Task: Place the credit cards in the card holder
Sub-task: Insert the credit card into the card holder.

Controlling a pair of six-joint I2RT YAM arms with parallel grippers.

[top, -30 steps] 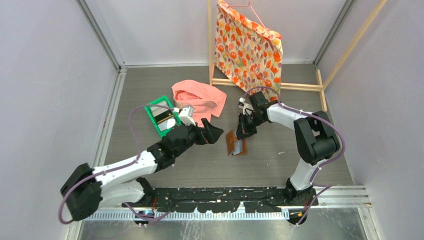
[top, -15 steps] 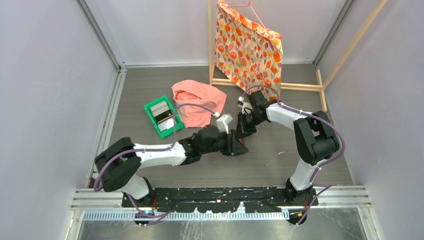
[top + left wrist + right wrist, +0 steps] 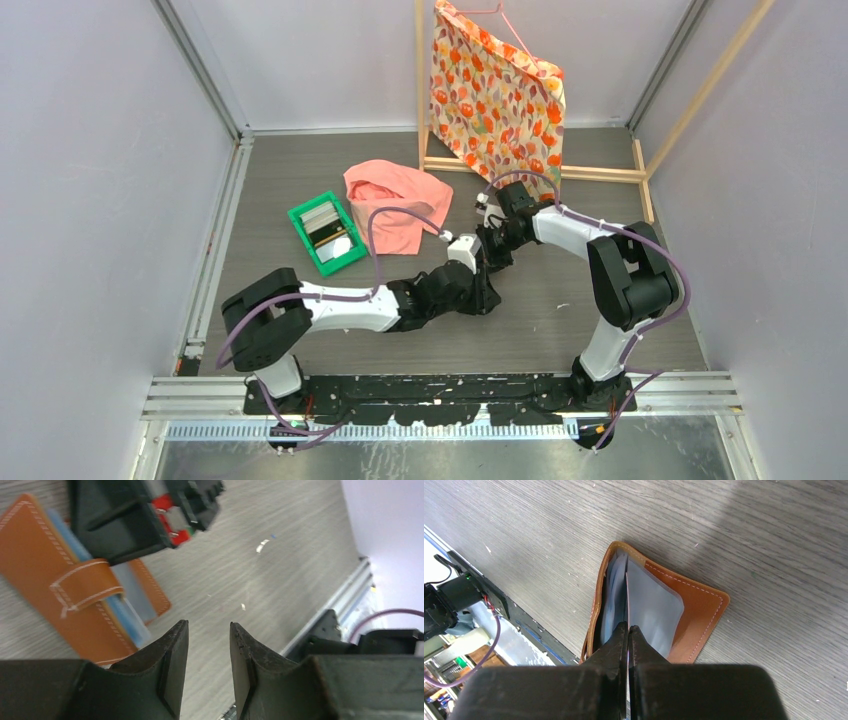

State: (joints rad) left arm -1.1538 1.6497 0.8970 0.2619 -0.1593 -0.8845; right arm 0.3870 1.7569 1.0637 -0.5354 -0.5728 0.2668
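Note:
The card holder (image 3: 689, 610), a brown leather wallet, lies open on the floor, its snap tab (image 3: 85, 585) across the outside. My right gripper (image 3: 628, 626) is shut on one pale grey pocket leaf (image 3: 651, 605), holding it up. My left gripper (image 3: 207, 625) hovers just beside the wallet's near edge, its jaws a narrow gap apart with only bare floor between them. In the top view the left gripper (image 3: 483, 293) covers the wallet, with the right gripper (image 3: 492, 252) just behind it. The credit cards (image 3: 322, 222) lie in the green tray (image 3: 300, 213) at left.
A pink cloth (image 3: 395, 195) lies to the right of the tray. A floral bag (image 3: 497, 90) hangs on a wooden frame (image 3: 600, 173) at the back. Grey walls close in both sides, and a metal rail (image 3: 450, 385) runs along the near edge.
My left arm has swung right from near the tray to the wallet, and its jaws have drawn closer together. The right gripper has stayed on the wallet.

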